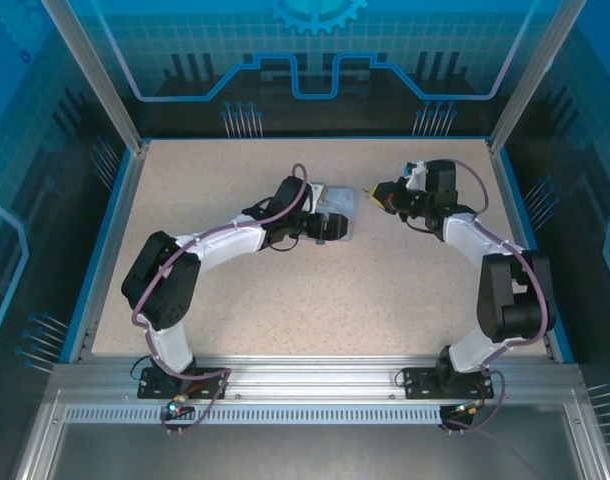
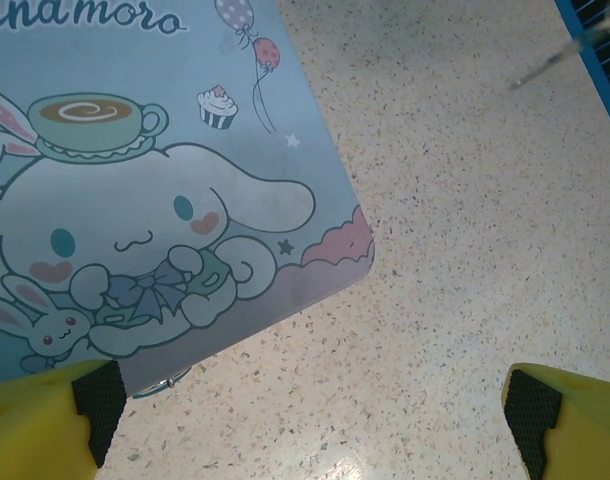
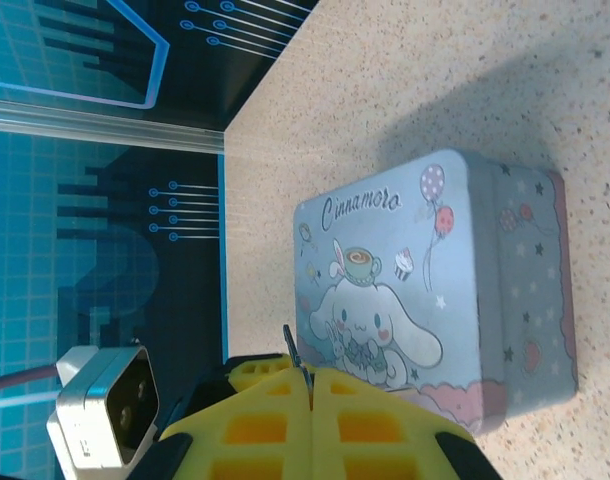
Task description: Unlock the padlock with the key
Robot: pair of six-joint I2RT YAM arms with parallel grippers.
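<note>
Left gripper (image 2: 315, 415): jaws fully apart and holding nothing. Only its pad tips (image 2: 97, 402) enter the left wrist view, at the bottom corners. It hangs over the corner of the Cinnamoroll tin (image 2: 185, 150), whose picture is cut off at the top and left.

Right gripper (image 3: 311, 425): jaws pressed together on the key (image 3: 295, 352). The key shows as a thin dark sliver projecting from the seam, and its remainder is hidden between the fingers.

Padlock (image 2: 166, 380): mostly concealed. A small metal loop, probably its shackle, protrudes at the tin's near edge, just beside the left pad.

In the top view, the left arm covers part of the tin on the speckled table (image 1: 285, 300).
</note>
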